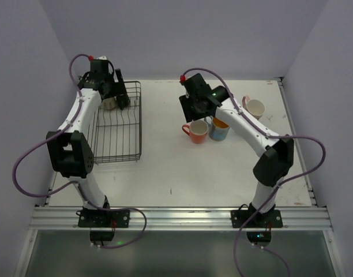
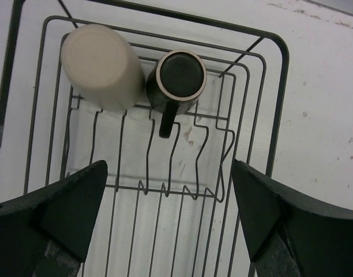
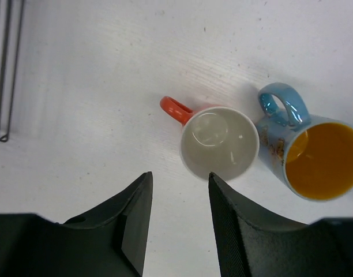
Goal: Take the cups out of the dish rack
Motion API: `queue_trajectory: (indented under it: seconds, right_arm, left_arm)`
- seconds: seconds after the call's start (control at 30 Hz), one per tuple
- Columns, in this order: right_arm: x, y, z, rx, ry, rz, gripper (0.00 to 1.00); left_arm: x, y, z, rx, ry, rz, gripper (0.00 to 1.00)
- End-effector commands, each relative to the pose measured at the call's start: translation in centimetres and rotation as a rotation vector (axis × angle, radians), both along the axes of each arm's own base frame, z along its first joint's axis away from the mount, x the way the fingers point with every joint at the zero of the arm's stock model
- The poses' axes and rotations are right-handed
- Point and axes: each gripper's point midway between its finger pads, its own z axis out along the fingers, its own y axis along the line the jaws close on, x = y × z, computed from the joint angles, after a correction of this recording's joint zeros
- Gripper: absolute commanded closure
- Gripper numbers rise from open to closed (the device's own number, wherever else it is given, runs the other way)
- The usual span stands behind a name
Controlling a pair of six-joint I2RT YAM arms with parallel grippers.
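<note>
1. Table (image 1: 165, 173): white top, both arm bases at its near edge.

2. Dish rack (image 1: 141, 127): black wire, standing at the table's left side under the left arm. In the left wrist view its rim (image 2: 277, 86) encloses 2 cups at 1 end; the remaining wire floor is bare.

3. Left gripper (image 2: 168, 173): above the dish rack, fingers spread wide, nothing between them and touching no cup.

4. Right gripper (image 3: 177, 184): above the table right of centre, fingers parted with a narrow gap, holding nothing. It sits just beyond the orange-red cup.

5. Cups, 5 visible.
- Cream cup (image 2: 101, 66): in the rack, closed flat end towards the camera.
- Black cup (image 2: 179, 78): in the rack, just beside the cream cup.
- Orange-red cup (image 3: 220, 144): upright on the table, white inside.
- Blue cup (image 3: 315, 158): upright, orange inside, close against the orange-red cup.
- Pink-handled cup (image 1: 254, 108): on the table farther right, apart from the others.
</note>
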Motion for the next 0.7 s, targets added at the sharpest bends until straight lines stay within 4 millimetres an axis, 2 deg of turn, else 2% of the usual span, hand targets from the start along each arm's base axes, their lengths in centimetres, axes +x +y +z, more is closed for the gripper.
queue_trajectory:
  seconds: [0.0,0.03,0.07,0.1,0.17,0.2,0.23,0.3,0.37,0.4,0.43,0.6,0.67]
  right_arm:
    - [-1.5,-0.7,6.0,0.109,-0.127,0.005,0.54]
    - [-2.0,-0.8,5.8,0.116,-0.119,0.009,0.53]
    - [-2.6,-1.2,7.2,0.142,-0.145,0.011,0.53]
    - [-3.0,-1.3,7.5,0.150,-0.151,0.014,0.53]
    - [-3.7,-1.8,7.6,0.163,-0.153,0.016,0.53]
    - [-4.3,-2.1,8.8,0.189,-0.183,0.017,0.53]
    - [-4.7,-2.4,8.2,0.186,-0.174,0.015,0.53]
    - [-5.5,-2.9,9.0,0.209,-0.194,0.019,0.53]
    - [-6.0,-3.2,8.5,0.208,-0.185,0.024,0.53]
    - [-6.4,-3.4,8.6,0.212,-0.188,0.023,0.53]
    - [-6.6,-3.6,8.2,0.209,-0.181,0.021,0.53]
    - [-7.3,-4.0,7.8,0.216,-0.180,0.021,0.53]
    - [-7.6,-4.1,7.6,0.217,-0.176,0.022,0.53]
  left_arm:
    - [1.9,-0.8,-0.1,0.059,-0.002,-0.036,0.08]
    - [2.4,-1.2,0.1,0.064,-0.010,-0.044,0.08]
    - [2.8,-1.3,-0.8,0.069,0.008,-0.046,0.09]
    - [3.3,-1.4,-0.7,0.073,0.001,-0.043,0.09]
    - [3.8,-1.5,-1.7,0.084,0.018,-0.041,0.10]
    - [4.1,-1.3,-1.8,0.099,0.015,-0.030,0.10]
    - [4.4,-1.3,-1.6,0.107,0.008,-0.028,0.10]
    - [4.9,-1.1,-2.1,0.126,0.014,-0.018,0.10]
    - [5.4,-1.1,-2.7,0.142,0.025,-0.021,0.10]
    - [5.7,-0.9,-2.4,0.155,0.016,-0.012,0.10]
    - [5.9,-0.9,-3.1,0.161,0.032,-0.012,0.10]
    - [7.1,-0.8,-3.4,0.175,0.026,-0.011,0.10]
    - [7.5,-0.7,-4.2,0.187,0.035,-0.007,0.10]
